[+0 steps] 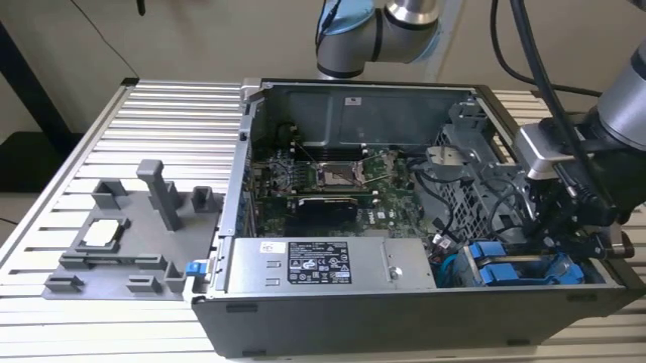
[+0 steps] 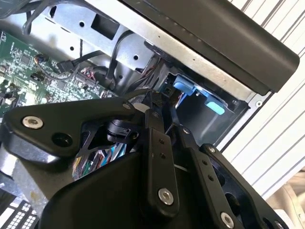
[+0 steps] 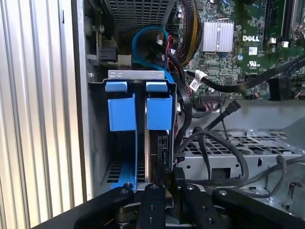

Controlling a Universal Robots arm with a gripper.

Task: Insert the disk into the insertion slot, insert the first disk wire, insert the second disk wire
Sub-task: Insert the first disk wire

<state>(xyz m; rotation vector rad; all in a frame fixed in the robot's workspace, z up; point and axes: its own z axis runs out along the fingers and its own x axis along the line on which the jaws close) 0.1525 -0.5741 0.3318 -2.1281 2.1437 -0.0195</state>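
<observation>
Blue-framed disk [image 3: 158, 112] — in insertion slot [image 3: 138, 75] | rear edge at gripper [image 3: 168, 183]

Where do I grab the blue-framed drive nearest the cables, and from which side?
Likely the exposed blue end of the drive, from the open side of the case: it stands on edge in the bay, whose wall and the neighbouring drive cover its flat faces.

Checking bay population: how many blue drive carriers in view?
2, side by side in the drive bay: outer carrier by the case wall, inner carrier nearer the motherboard. Others may be hidden.
</observation>
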